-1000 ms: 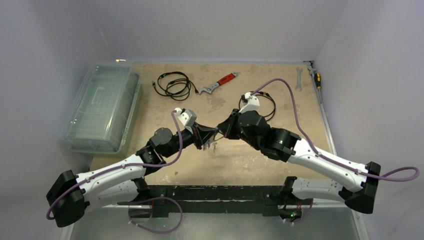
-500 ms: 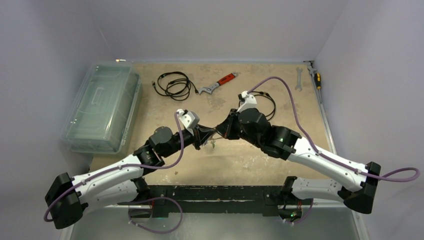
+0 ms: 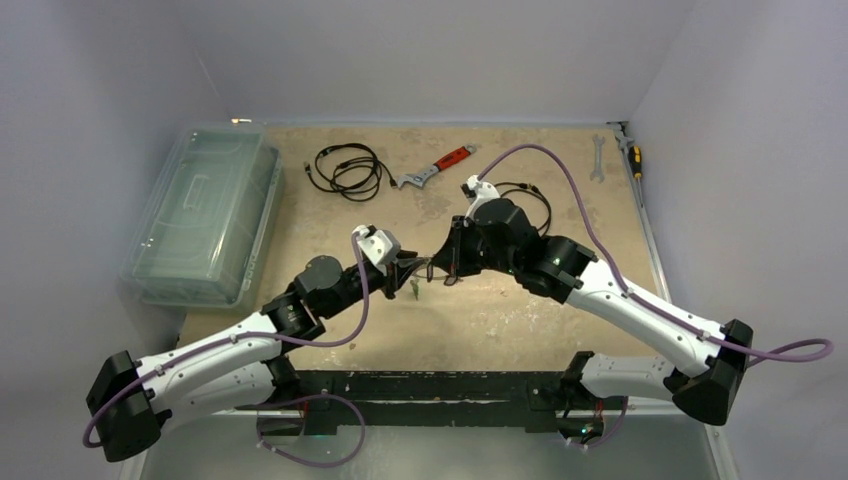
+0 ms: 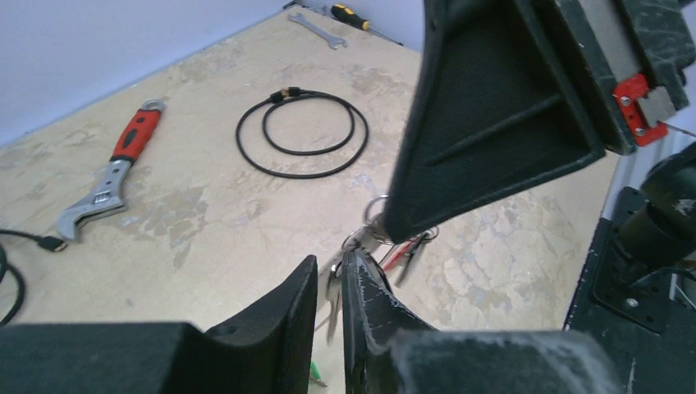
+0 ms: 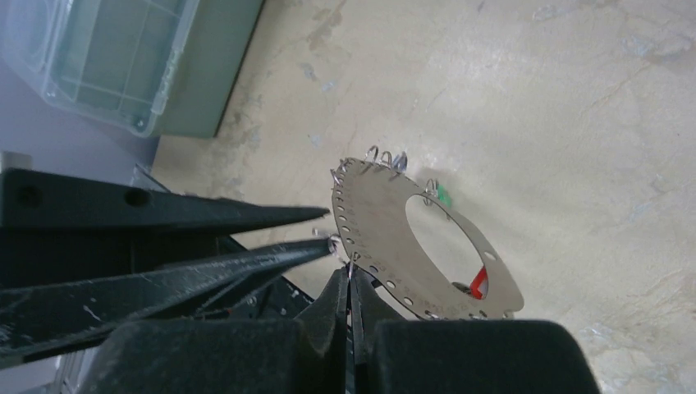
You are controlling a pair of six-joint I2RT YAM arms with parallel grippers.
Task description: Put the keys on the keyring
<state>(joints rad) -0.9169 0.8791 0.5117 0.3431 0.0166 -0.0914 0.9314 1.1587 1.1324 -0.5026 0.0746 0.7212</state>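
The keyring (image 5: 373, 226), a flat grey hoop with a row of small holes round its rim, hangs in the air over the middle of the tabletop (image 3: 500, 320). The right pincer (image 5: 350, 283) is clenched on its near edge. Several small split rings are hooked through the holes on the far edge, and a green-headed key (image 5: 443, 194) dangles from one of them. In the left wrist view the keys (image 4: 402, 250) hang in a bunch just below the right pincer's tip, with something red among them.

The left pincer (image 5: 328, 230) comes in from the side with its tips right at the hoop's rim. Its jaws are parted by a narrow slit. A tiny ring sits at the lower tip, but I cannot tell whether anything is pinched there.

The hoop is gripped only by its edge, so a sideways nudge from the left tips could twist it or pull it out of the grip. If that tiny ring is only half hooked, it could drop to the tabletop once the jaws spread. The two pincers are also close enough to knock together.

Around them lie a coiled black cable (image 4: 302, 133), a red-handled wrench (image 4: 115, 176), a spanner (image 3: 597, 158) and a screwdriver (image 3: 632, 152). A clear plastic box (image 3: 200, 215) stands at the left. All are well apart from the work, and none blocks it.
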